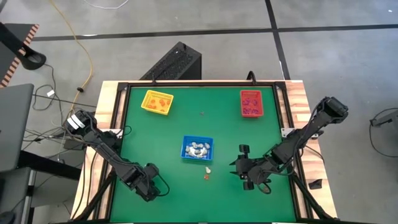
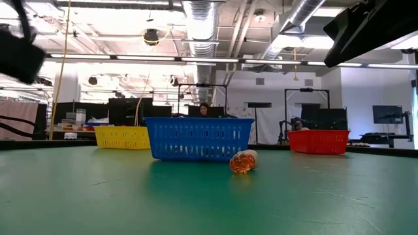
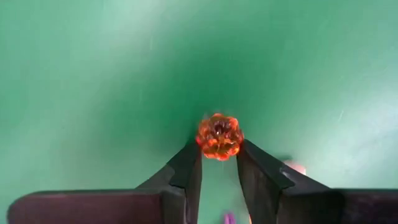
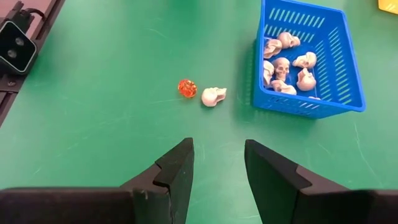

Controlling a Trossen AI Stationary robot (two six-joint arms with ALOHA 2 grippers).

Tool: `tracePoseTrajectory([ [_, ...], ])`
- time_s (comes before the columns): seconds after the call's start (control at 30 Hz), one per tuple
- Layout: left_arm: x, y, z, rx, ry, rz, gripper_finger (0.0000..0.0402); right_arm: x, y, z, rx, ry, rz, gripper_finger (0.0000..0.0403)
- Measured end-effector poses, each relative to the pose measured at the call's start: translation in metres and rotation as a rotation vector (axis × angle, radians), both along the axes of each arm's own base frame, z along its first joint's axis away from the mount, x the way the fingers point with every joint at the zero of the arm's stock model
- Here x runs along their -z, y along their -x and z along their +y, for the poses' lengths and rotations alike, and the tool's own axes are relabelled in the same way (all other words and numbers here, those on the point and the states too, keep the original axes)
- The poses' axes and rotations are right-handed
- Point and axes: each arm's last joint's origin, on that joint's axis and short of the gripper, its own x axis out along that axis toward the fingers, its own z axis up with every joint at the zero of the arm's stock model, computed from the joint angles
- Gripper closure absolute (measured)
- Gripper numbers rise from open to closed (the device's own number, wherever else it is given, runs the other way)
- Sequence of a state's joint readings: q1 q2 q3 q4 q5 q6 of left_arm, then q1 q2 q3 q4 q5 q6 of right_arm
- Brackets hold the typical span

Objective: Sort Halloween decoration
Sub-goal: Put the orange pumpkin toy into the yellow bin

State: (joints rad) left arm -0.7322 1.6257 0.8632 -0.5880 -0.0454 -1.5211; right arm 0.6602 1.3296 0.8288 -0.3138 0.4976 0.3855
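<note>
My left gripper (image 1: pixel 151 183) is near the table's near left and is shut on a small orange trinket (image 3: pixel 219 137). A second orange trinket (image 4: pixel 186 88) and a whitish skull trinket (image 4: pixel 213 96) lie on the green table just in front of the blue tray (image 1: pixel 198 148). The blue tray holds several whitish skulls (image 4: pixel 283 65). My right gripper (image 4: pixel 217 165) is open and empty, to the right of the two loose trinkets (image 1: pixel 207 173) and pointing toward them. In the low view the loose orange trinket (image 2: pixel 243 161) rests on the mat. My left gripper pinches the orange trinket by its two opposite sides (image 3: pixel 203 143) between its two fingers, at their free ends. The fingers point down toward the green table. The trinket sits between the fingertips (image 3: pixel 189 163); whether it touches the table I cannot tell.
A yellow tray (image 1: pixel 157 102) stands at the far left and a red tray (image 1: pixel 251 103) at the far right, each with small trinkets inside. Bare green mat (image 1: pixel 174 130) lies between the trays. Black frame rails (image 1: pixel 118 124) run along the table's edges.
</note>
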Motion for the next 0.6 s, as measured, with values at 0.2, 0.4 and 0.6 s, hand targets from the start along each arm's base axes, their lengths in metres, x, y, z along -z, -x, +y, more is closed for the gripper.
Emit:
tracePoseTrajectory([
  [0.2,-0.009,-0.011,0.003,0.038,-0.153,-0.178,0.0327,0.000,0.000,0.000,-0.001,0.000,0.000,0.0230],
  [0.4,-0.015,-0.035,0.021,0.106,-0.306,-0.325,0.0328,0.000,0.000,0.000,0.008,-0.014,0.002,0.0230],
  [0.6,-0.032,-0.058,0.093,0.102,-0.503,-0.271,0.0328,0.000,0.000,0.000,0.005,-0.008,0.002,0.0230],
])
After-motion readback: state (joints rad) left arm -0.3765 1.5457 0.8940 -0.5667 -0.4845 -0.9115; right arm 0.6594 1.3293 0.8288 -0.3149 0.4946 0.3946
